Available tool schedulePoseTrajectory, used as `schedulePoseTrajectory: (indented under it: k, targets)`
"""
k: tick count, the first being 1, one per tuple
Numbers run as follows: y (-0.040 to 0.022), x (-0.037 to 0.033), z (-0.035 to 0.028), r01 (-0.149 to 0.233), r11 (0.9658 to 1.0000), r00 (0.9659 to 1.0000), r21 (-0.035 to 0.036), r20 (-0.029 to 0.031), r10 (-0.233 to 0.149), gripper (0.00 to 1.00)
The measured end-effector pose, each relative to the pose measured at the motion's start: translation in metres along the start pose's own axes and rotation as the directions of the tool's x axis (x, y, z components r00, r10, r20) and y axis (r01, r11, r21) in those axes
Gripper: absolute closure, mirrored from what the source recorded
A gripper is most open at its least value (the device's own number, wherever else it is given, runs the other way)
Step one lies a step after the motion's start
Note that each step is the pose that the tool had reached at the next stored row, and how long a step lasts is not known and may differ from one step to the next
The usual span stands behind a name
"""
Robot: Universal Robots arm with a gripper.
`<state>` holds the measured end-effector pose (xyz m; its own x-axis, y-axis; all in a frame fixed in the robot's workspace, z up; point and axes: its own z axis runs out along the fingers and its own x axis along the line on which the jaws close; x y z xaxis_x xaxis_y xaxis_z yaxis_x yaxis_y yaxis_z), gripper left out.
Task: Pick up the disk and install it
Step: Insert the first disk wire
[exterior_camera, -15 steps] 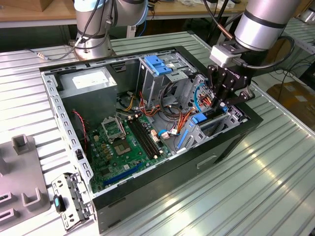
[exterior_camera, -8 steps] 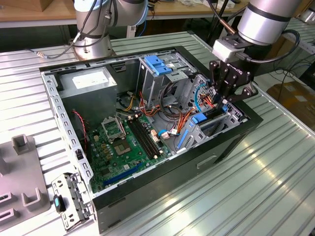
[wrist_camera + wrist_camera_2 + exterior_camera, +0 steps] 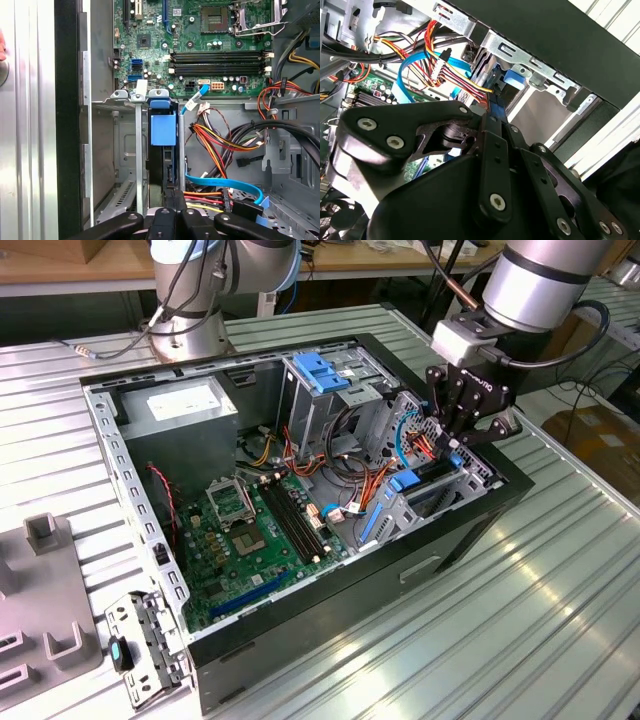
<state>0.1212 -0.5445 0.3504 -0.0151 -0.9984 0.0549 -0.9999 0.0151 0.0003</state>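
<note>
The disk point(image 3: 163, 150) stands on edge in the drive bay point(image 3: 127, 160) at the case's point(image 3: 470, 525) front, with orange, red and yellow wires point(image 3: 220, 145) and a blue cable point(image 3: 225, 182) crowding beside it. It is dark, with bright blue rail tabs. The gripper point(image 3: 455, 445) is shut just beside it.
</note>
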Motion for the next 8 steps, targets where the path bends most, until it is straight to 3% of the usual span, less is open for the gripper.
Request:
schedulePoseTrajectory:
  k: [8]
  targets:
    - [0.0000, 0.0000, 0.0000, 0.000, 1.0000, 1.0000, 0.0000, -0.0008, 0.000, 0.89]
